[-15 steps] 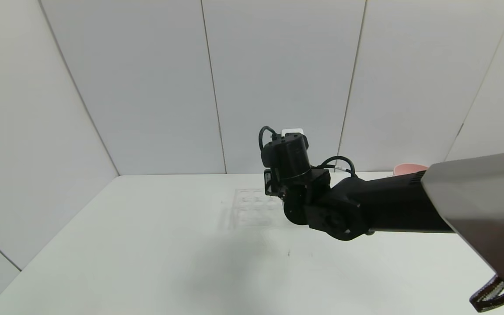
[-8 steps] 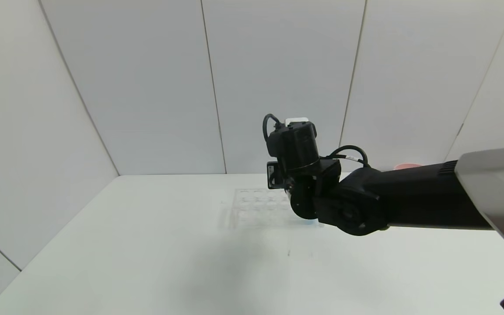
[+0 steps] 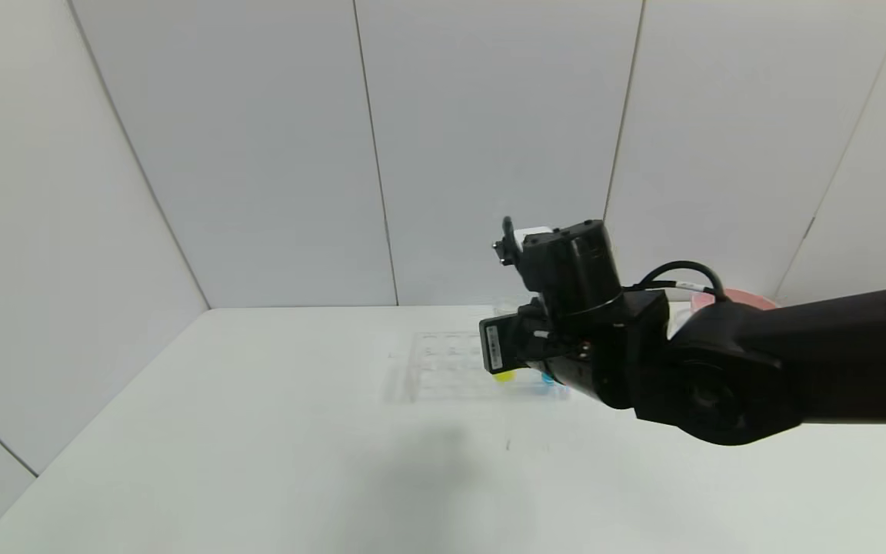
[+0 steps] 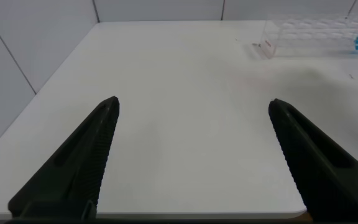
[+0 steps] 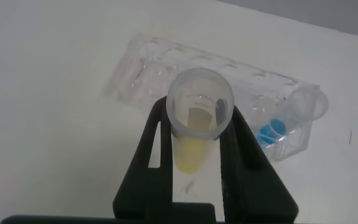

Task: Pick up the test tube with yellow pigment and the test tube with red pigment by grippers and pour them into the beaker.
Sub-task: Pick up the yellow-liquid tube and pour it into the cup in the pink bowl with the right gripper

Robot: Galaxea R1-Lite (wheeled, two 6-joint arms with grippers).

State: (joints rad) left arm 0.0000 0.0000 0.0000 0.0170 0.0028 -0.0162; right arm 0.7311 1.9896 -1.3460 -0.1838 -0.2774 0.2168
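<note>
Right gripper [image 5: 194, 155] clenched on the test tube with yellow pigment [image 5: 199, 118] — lifted clear above the tube rack [image 5: 216, 74], not yet poured. Left gripper [image 4: 194, 155] released, idle over the bench [image 4: 179, 93]. Red tube and beaker not seen — both pours remain.

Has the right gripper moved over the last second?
Yes. In the head view the right gripper, shut on the test tube with yellow pigment, has shifted rightward along the clear tube rack, toward its right end.
</note>
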